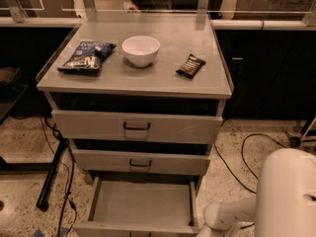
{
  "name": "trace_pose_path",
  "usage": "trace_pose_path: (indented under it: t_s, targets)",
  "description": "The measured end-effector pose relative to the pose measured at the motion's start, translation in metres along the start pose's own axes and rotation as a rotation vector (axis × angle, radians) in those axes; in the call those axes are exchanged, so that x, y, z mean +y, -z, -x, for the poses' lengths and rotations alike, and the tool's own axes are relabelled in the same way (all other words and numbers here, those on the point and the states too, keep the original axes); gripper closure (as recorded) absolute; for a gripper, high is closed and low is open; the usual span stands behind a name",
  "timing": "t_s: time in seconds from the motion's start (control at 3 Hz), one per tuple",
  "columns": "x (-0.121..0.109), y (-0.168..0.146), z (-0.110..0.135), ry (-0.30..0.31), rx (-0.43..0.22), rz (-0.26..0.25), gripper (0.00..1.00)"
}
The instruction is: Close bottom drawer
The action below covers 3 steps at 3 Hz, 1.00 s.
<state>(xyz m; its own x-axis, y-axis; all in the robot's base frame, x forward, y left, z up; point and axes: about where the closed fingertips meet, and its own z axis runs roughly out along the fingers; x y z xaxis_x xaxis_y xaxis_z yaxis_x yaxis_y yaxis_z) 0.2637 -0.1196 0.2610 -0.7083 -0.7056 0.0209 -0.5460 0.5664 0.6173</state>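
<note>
The bottom drawer (142,204) of the grey cabinet (138,78) stands pulled far out. It is a wide, shallow grey tray with nothing in it. Its front panel (133,229) lies at the lower edge of the view, and its handle is out of view. My white arm (232,216) reaches down at the lower right, just beside the drawer's right front corner. My gripper is below the edge of the view.
The middle drawer (140,162) and the top drawer (137,126) stick out a little. On the cabinet top lie a blue snack bag (87,56), a white bowl (140,50) and a dark snack bar (190,65). Cables (247,152) and a black stand leg (49,181) lie on the floor.
</note>
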Motion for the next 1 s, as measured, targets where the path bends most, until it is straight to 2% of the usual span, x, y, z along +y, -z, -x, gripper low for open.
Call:
trace_pose_path:
  t_s: [0.33, 0.67, 1.0]
  targets:
    - [-0.003, -0.005, 0.001, -0.007, -0.003, 0.006, 1.00]
    - [-0.006, -0.011, 0.003, -0.015, -0.005, 0.035, 1.00]
    - [-0.021, -0.007, 0.014, -0.070, -0.086, 0.044, 1.00]
